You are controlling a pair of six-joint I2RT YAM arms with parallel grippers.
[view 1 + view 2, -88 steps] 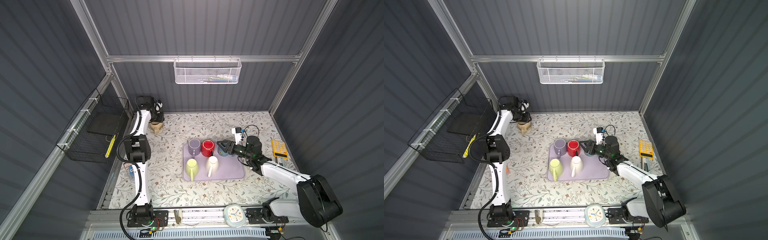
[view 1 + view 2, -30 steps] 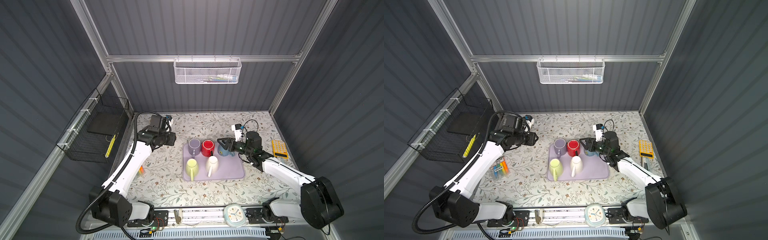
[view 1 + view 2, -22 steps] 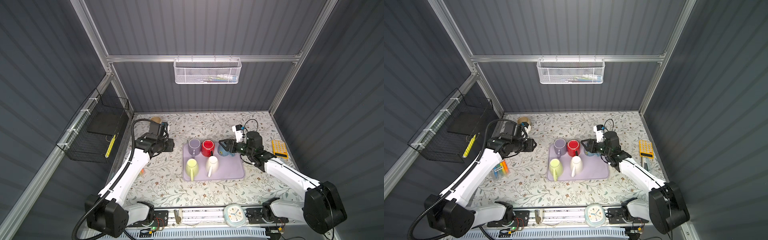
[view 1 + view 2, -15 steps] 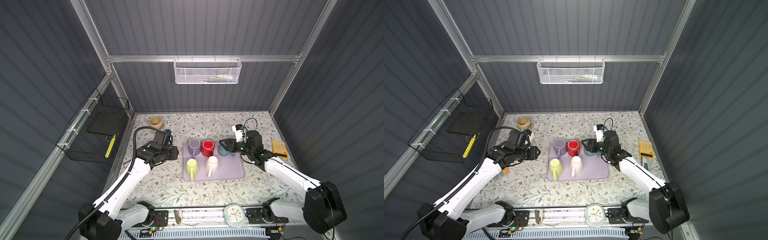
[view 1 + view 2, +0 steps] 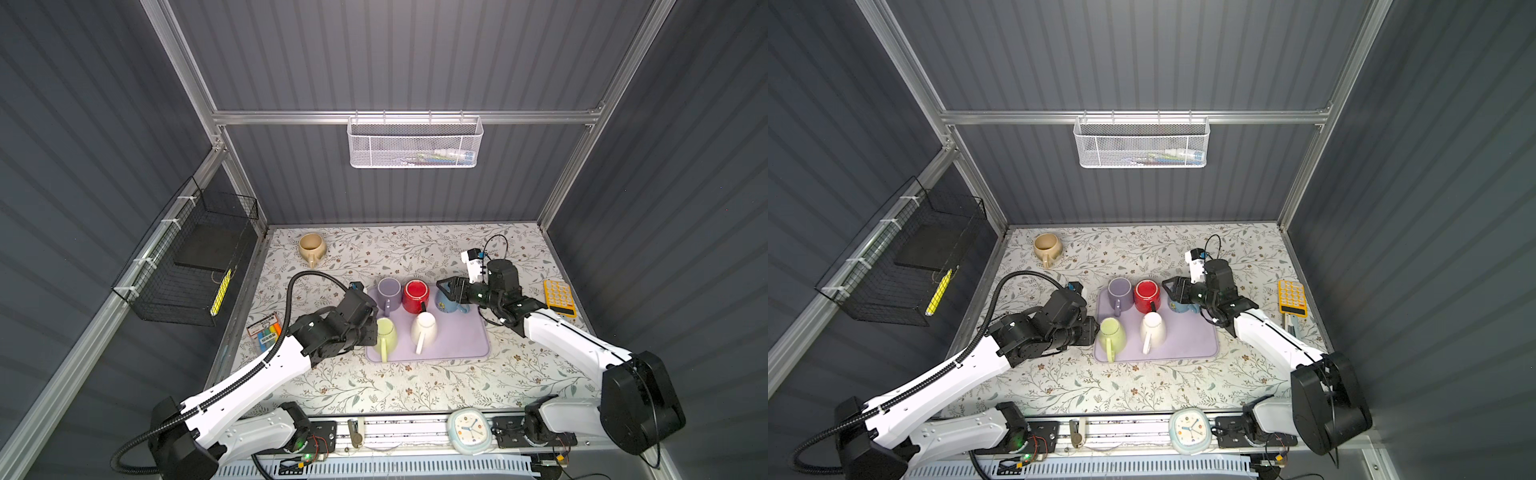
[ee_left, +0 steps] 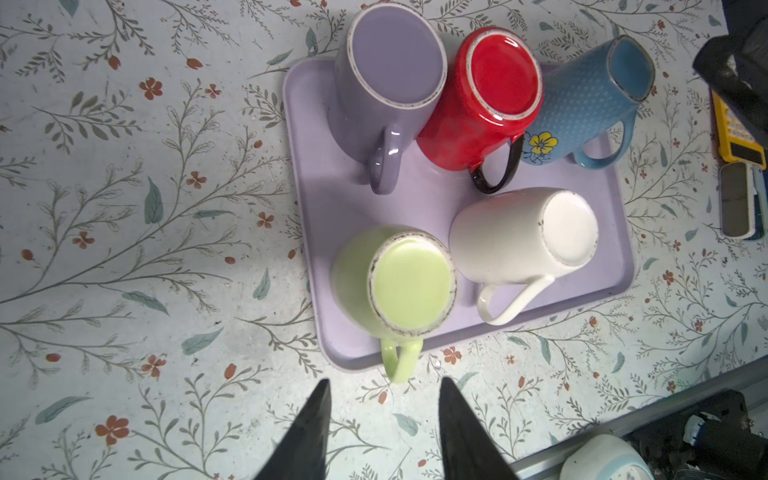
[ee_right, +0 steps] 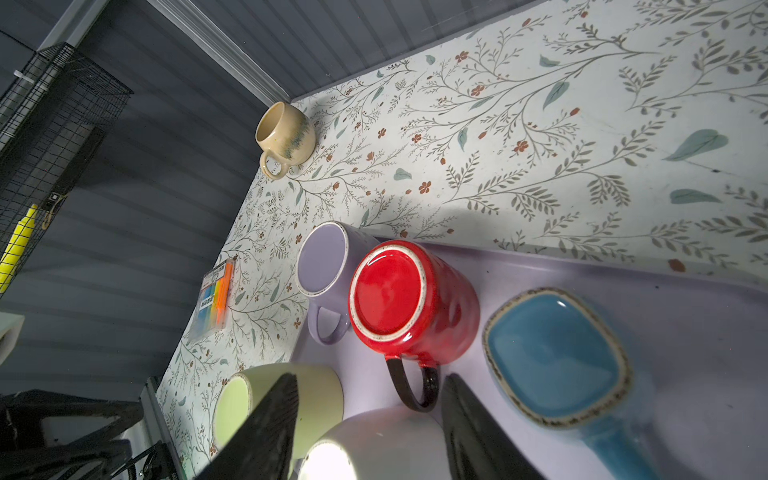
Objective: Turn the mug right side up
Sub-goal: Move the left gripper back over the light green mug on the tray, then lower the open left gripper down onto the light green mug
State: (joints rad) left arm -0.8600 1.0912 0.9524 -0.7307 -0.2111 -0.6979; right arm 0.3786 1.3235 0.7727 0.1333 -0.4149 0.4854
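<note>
Several mugs stand upside down on the purple tray (image 5: 461, 340): purple (image 5: 388, 291), red (image 5: 415, 295), blue (image 5: 449, 305), green (image 5: 386, 332) and white (image 5: 424, 330). My left gripper (image 5: 369, 330) hovers at the tray's left edge, beside the green mug (image 6: 409, 282). In the left wrist view it (image 6: 386, 386) is open and empty, just short of the green handle. My right gripper (image 5: 448, 290) hangs over the blue mug (image 7: 552, 353), near the red one (image 7: 390, 291). It (image 7: 370, 378) is open and holds nothing.
A tan mug (image 5: 311, 247) stands upright at the back left corner. A pack of highlighters (image 5: 266, 330) lies left of the tray, under my left arm. A yellow calculator (image 5: 559, 297) sits at the right edge. A clock (image 5: 469, 430) rests on the front rail.
My left arm has swung from the back left corner to the tray's left edge, leaving the tan mug standing alone. The right gripper has barely shifted.
</note>
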